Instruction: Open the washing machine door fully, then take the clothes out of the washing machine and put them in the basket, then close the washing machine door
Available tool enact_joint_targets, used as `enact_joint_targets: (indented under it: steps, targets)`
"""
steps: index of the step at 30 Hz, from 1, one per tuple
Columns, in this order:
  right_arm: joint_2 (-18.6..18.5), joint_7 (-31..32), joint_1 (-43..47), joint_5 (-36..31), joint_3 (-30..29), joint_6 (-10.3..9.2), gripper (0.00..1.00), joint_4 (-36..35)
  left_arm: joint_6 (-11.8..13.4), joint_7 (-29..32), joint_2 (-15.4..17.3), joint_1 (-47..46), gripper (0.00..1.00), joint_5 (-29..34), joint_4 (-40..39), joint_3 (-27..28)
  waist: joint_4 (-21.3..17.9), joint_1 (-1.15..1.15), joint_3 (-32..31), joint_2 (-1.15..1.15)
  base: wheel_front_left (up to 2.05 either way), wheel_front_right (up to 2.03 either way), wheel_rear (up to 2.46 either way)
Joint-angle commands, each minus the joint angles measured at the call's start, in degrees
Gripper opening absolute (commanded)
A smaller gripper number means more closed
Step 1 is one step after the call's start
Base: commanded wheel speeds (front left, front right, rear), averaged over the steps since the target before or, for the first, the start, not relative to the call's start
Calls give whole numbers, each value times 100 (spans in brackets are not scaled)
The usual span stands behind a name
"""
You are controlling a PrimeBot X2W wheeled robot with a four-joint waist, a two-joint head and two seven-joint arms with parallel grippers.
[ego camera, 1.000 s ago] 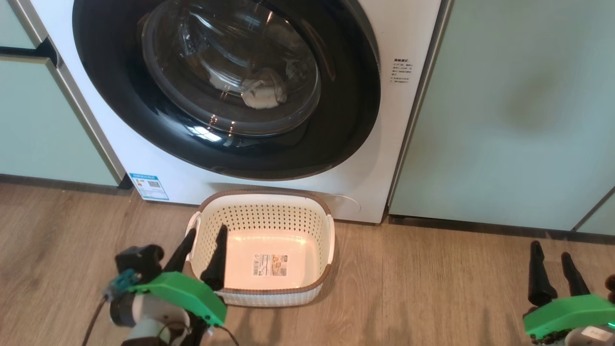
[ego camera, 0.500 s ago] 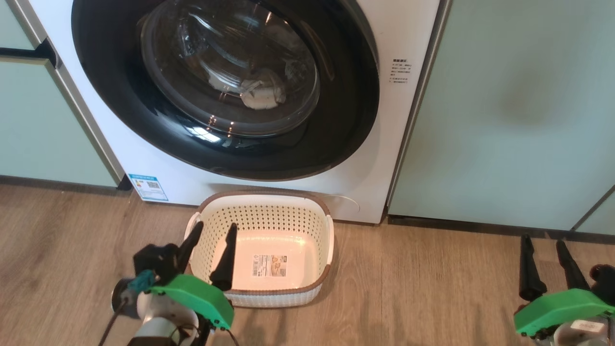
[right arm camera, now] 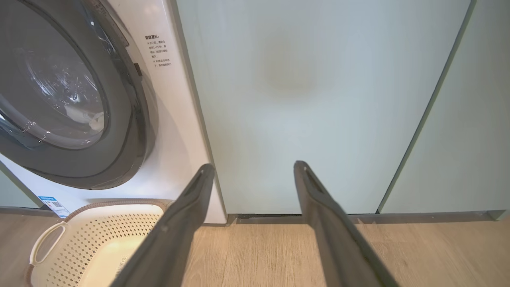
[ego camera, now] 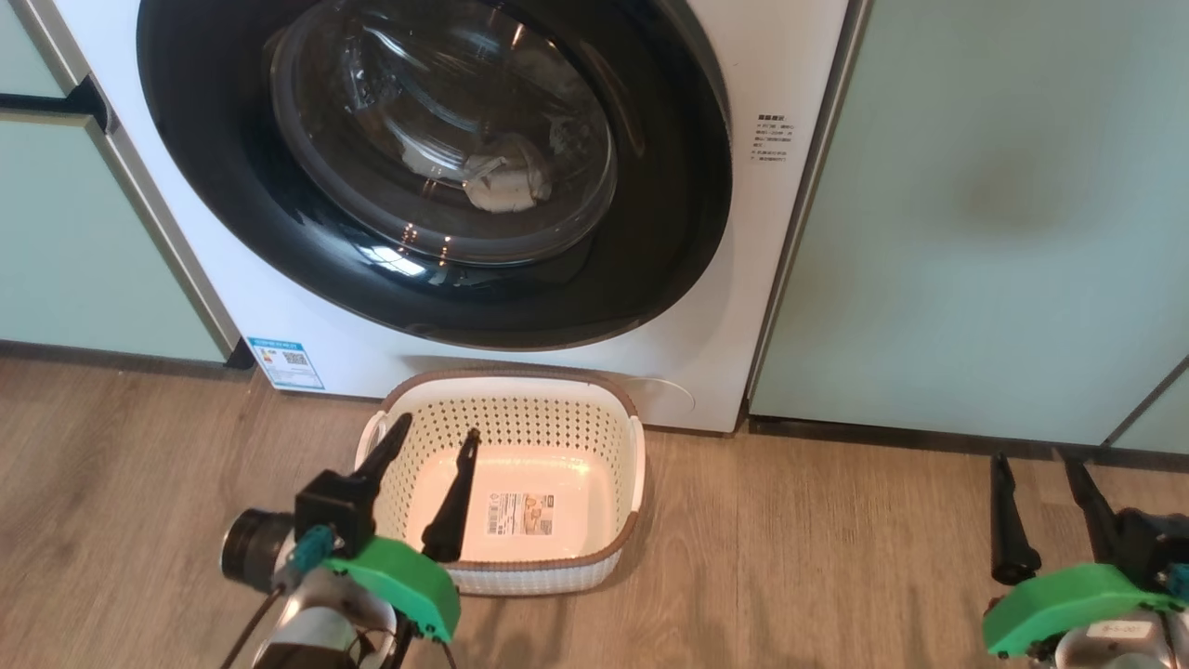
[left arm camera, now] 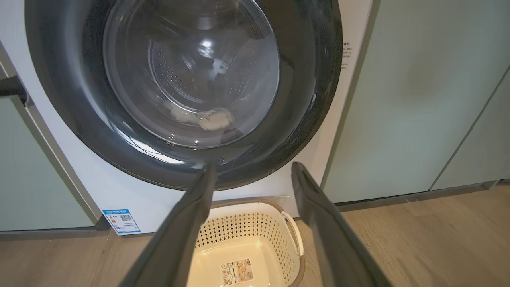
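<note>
Left gripper (ego camera: 438,427) and right gripper (ego camera: 1033,460) hang spread and empty. The shut door (ego camera: 232,186) rises ahead of the left one, clothes (ego camera: 506,181) behind its glass, basket (ego camera: 520,376) beneath it. Probably best to hook the door edge nearest the right gripper.

Left claw (ego camera: 438,426) and right claw (ego camera: 1033,457) gape wide.

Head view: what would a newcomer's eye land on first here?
The glossy black washing machine door, shut, dominates the upper left, pale clothes showing through its glass. Below it the empty basket sits on the wood floor, the open left gripper across its left side, the open right gripper at lower right.
</note>
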Motion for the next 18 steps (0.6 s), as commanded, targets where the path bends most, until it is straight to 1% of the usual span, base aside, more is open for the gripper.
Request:
enact_joint_targets:
  steps: [1, 9, 18]
  targets:
    - [-79, -127, -371, -206, 132, -16, 100, -165, 9, -90, 125, -376, 100, 193, -167, 123, -1, 0, 0, 0, 0, 0, 0]
    - [-81, -262, -398, -672, 96, -17, 100, -166, 24, -225, 128, -411, 100, 718, -168, 96, -8, 0, -1, 0, 0, 0, 0]
    - [-79, -268, -373, -267, 53, -17, 100, -174, 10, -230, 68, -414, 100, 685, -167, 185, -15, 0, 0, 0, 0, 0, 0]
